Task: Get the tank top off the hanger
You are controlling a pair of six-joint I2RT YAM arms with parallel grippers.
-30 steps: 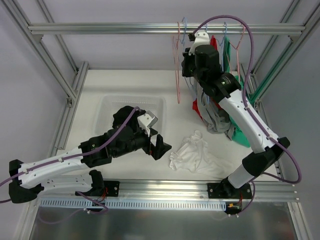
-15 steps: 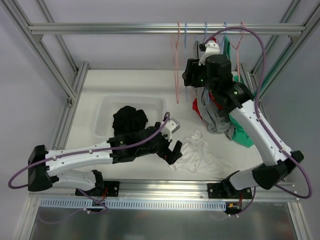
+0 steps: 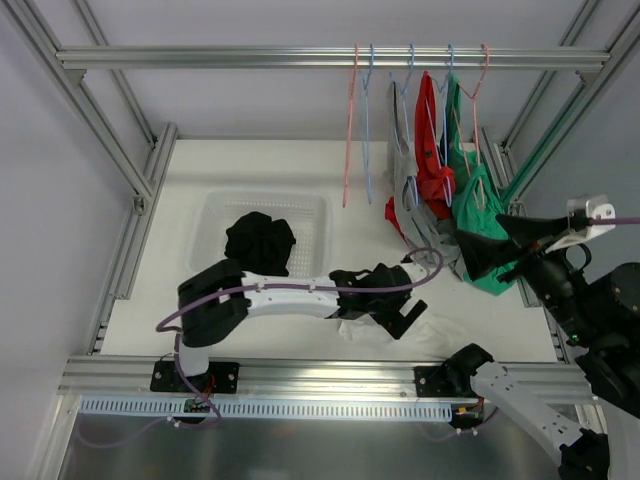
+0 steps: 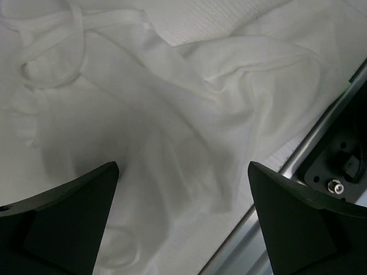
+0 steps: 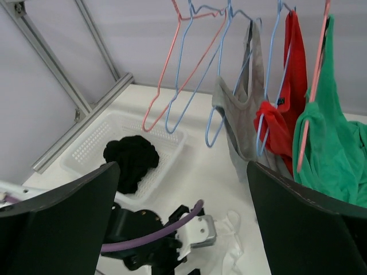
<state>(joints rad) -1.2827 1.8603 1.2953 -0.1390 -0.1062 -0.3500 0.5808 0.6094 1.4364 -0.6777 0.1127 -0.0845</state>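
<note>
A grey tank top (image 3: 404, 165) hangs on a blue hanger (image 3: 409, 62) from the top rail, seen from the right wrist as the grey tank top (image 5: 241, 114). A white garment (image 4: 172, 103) lies crumpled on the table. My left gripper (image 3: 400, 322) hovers open just above it, its jaws standing wide either side of the cloth (image 4: 183, 223). My right gripper (image 3: 482, 238) is open and empty, drawn back to the right of the hanging clothes, which it faces from a distance (image 5: 183, 229).
Empty pink hanger (image 3: 350, 130) and empty blue hanger (image 3: 368, 135) hang left of the grey top; red garment (image 3: 432, 140) and green garment (image 3: 478, 200) hang right of it. A white basket (image 3: 215, 215) holds a black garment (image 3: 260, 240). The frame rail (image 4: 338, 172) runs near the left gripper.
My right gripper opened, let go at the hangers and pulled back to the right. My left arm stretched rightwards from the basket to over the white garment.
</note>
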